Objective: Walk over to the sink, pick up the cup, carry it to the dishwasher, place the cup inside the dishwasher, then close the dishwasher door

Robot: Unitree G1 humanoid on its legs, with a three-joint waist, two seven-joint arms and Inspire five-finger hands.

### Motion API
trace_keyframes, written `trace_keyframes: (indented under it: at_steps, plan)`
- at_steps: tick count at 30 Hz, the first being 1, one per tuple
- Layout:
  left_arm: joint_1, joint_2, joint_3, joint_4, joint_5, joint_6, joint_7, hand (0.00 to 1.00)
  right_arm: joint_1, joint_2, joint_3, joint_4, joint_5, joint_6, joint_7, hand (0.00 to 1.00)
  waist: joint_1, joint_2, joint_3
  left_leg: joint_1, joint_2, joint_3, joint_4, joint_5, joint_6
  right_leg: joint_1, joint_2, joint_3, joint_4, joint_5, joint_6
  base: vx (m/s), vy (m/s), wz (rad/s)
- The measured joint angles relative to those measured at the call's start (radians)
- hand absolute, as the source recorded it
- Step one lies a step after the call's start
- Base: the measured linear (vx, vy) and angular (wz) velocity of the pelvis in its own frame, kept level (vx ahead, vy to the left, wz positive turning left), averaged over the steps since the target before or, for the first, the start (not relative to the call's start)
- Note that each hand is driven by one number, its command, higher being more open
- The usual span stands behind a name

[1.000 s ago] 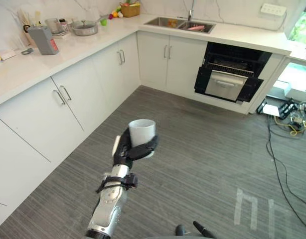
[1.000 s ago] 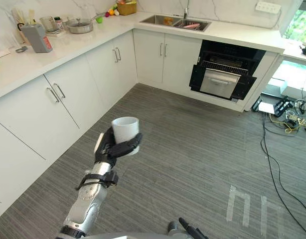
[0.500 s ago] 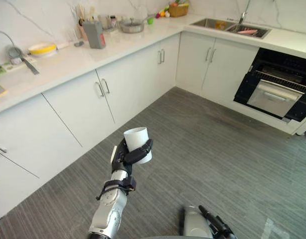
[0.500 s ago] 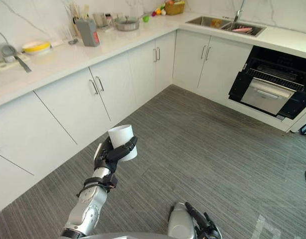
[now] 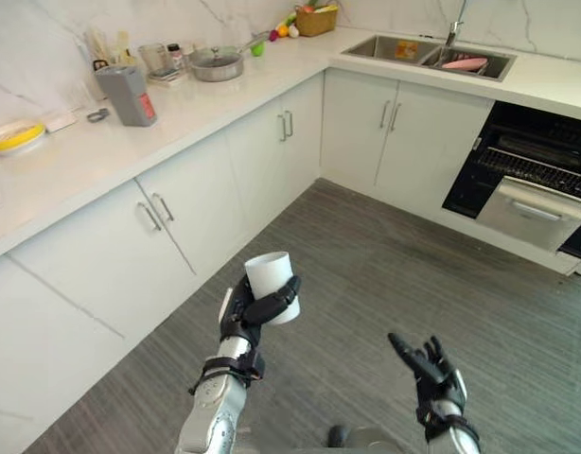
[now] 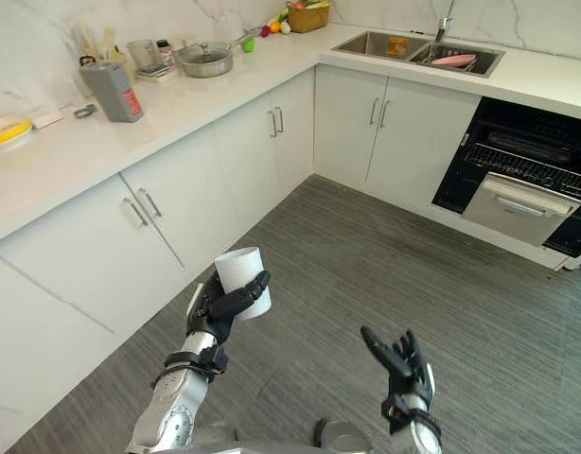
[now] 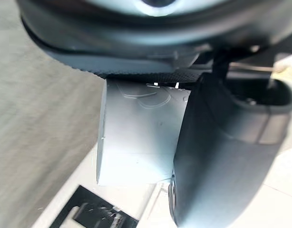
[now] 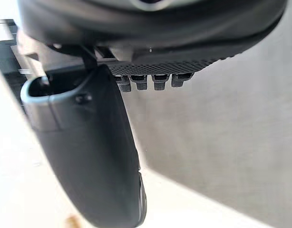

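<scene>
Cup (image 5: 270,274) gripped upright in left hand (image 5: 241,317), right hand (image 5: 432,374) spread empty; dishwasher (image 5: 535,200), seemingly open, well apart.

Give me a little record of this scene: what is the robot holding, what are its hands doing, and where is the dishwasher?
Held thing: white cup, upright
Left hand: curled round the cup, above the grey floor
Right hand: open, fingers spread, holding nothing
Dishwasher: ahead to the right, under the counter, door partly open
Sink: set in the counter, left of the dishwasher
Stage: cup in hand, not yet in the dishwasher
</scene>
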Motion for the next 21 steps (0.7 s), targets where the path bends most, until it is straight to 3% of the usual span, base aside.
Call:
trace_keyframes:
  at_steps: [1,2,3,5,6,7,8,9,10,11,12,13,14,16,19,20,21]
  plan:
    - [0.007,0.000,0.007,-0.005,0.000,0.000,0.000,0.00,-0.014,-0.003,0.001,-0.008,0.004,-0.002,0.000,1.00,0.004,-0.004,0.002,-0.002,-0.028,-0.009,-0.135,0.004,-0.009,0.020,-0.013,0.016,0.006,-0.016,0.008,0.50,0.125,-0.84]
    - [0.042,-0.005,0.016,-0.041,0.003,0.000,0.000,0.00,-0.030,-0.007,0.015,-0.032,0.027,-0.019,0.002,1.00,0.003,0.004,-0.002,0.010,-0.067,-0.021,-0.456,0.049,-0.079,0.054,-0.025,0.045,0.002,-0.046,0.020,0.48,0.187,-0.78]
    - [0.085,-0.015,0.017,-0.111,0.022,0.000,-0.001,0.00,-0.036,-0.022,0.019,-0.060,0.040,-0.042,0.008,1.00,0.008,0.034,-0.008,-0.008,-0.054,-0.026,-0.651,0.084,-0.134,0.088,-0.010,0.070,-0.015,-0.074,0.037,0.58,0.290,-0.72]
    - [0.100,-0.015,0.016,-0.149,0.043,-0.018,-0.023,0.00,-0.031,-0.024,0.019,-0.072,0.050,-0.053,0.007,1.00,0.018,0.052,-0.007,-0.027,-0.028,-0.009,-0.659,0.085,-0.130,0.165,0.001,0.093,-0.002,-0.156,0.060,0.45,0.283,-0.43]
    - [0.098,-0.008,0.020,-0.149,0.043,-0.026,-0.030,0.00,-0.034,-0.020,0.019,-0.070,0.058,-0.053,0.004,1.00,0.024,0.048,-0.012,-0.028,-0.028,-0.019,-0.626,0.158,-0.098,0.182,-0.008,0.106,0.015,-0.196,0.056,0.54,0.364,-0.36]
    - [0.098,0.005,0.040,-0.149,0.043,-0.037,-0.036,0.00,-0.036,-0.010,0.028,-0.078,0.068,-0.056,0.000,1.00,0.022,0.000,-0.037,-0.058,-0.071,-0.010,-0.513,0.190,-0.087,0.204,-0.070,0.115,0.023,-0.257,0.037,0.55,0.364,-0.28]
    - [0.096,0.005,0.052,-0.149,0.043,-0.039,-0.040,0.00,-0.035,-0.011,0.032,-0.086,0.068,-0.060,-0.002,1.00,0.016,-0.019,-0.047,-0.065,-0.089,-0.007,-0.486,0.187,-0.081,0.211,-0.091,0.112,0.034,-0.262,0.031,0.69,0.379,-0.38]
    - [0.087,-0.001,0.080,-0.149,0.043,-0.039,-0.039,0.00,-0.047,-0.013,0.032,-0.099,0.066,-0.062,-0.010,1.00,0.017,-0.033,-0.043,-0.056,-0.119,0.007,-0.462,0.186,-0.050,0.163,-0.140,0.067,0.151,-0.259,0.037,0.59,0.286,-0.57]
    - [0.085,-0.002,0.098,-0.149,0.060,-0.041,-0.036,0.00,-0.052,-0.007,0.031,-0.114,0.066,-0.061,-0.024,1.00,0.025,-0.047,-0.042,-0.012,-0.152,0.044,-0.471,0.170,0.021,0.089,-0.206,0.007,0.334,-0.231,0.083,0.60,0.286,-0.67]
    - [0.081,0.001,0.103,-0.149,0.072,-0.043,-0.036,0.00,-0.050,0.000,0.030,-0.125,0.066,-0.061,-0.031,1.00,0.024,-0.060,-0.040,0.016,-0.172,0.066,-0.474,0.155,0.055,0.058,-0.249,-0.018,0.427,-0.207,0.114,0.58,0.331,-0.65]
    - [0.062,0.030,0.101,-0.149,0.106,-0.046,-0.036,0.00,-0.043,0.019,0.030,-0.149,0.063,-0.060,-0.043,1.00,0.020,-0.089,-0.036,0.074,-0.215,0.100,-0.480,0.117,0.093,-0.010,-0.340,-0.051,0.608,-0.116,0.145,0.46,0.249,-0.41]
    - [0.043,0.044,0.097,-0.150,0.134,-0.046,-0.036,0.00,-0.037,0.029,0.031,-0.163,0.054,-0.060,-0.047,1.00,0.015,-0.099,-0.033,0.123,-0.236,0.113,-0.491,0.088,0.103,-0.054,-0.396,-0.069,0.726,-0.038,0.137,0.62,0.291,-0.39]
    - [0.020,0.046,0.088,-0.151,0.169,-0.048,-0.034,0.00,-0.025,0.043,0.033,-0.182,0.030,-0.058,-0.052,1.00,0.000,-0.089,-0.029,0.178,-0.236,0.117,-0.494,0.053,0.110,-0.116,-0.427,-0.105,0.871,-0.049,0.112,0.48,0.185,-0.24]
    - [-0.020,0.049,0.061,-0.152,0.213,-0.058,-0.024,0.00,0.009,0.066,0.035,-0.230,0.003,-0.051,-0.058,1.00,-0.018,-0.080,-0.023,0.281,-0.225,0.122,-0.551,0.030,0.098,-0.200,-0.420,-0.162,0.969,-0.097,0.065,0.47,0.137,-0.25]
    - [-0.100,0.068,0.020,-0.152,0.218,-0.064,-0.014,0.00,0.053,0.071,0.021,-0.340,-0.002,-0.044,-0.057,1.00,-0.055,-0.066,-0.011,0.395,-0.190,0.137,-0.618,-0.007,0.078,-0.341,-0.340,-0.236,0.803,-0.155,0.063,0.41,0.034,-0.28]
    - [-0.130,0.081,0.012,-0.152,0.218,-0.066,-0.020,0.00,0.058,0.071,0.000,-0.377,-0.001,-0.044,-0.056,1.00,-0.063,-0.062,-0.007,0.437,-0.173,0.160,-0.631,-0.028,0.062,-0.380,-0.299,-0.291,0.601,-0.141,0.070,0.39,-0.029,-0.55]
    - [-0.152,0.092,0.015,-0.151,0.217,-0.067,-0.030,0.00,0.062,0.071,-0.025,-0.410,-0.001,-0.043,-0.054,1.00,-0.063,-0.067,-0.007,0.479,-0.168,0.195,-0.638,-0.050,0.033,-0.391,-0.258,-0.356,0.366,-0.067,0.081,0.41,-0.033,-0.64]
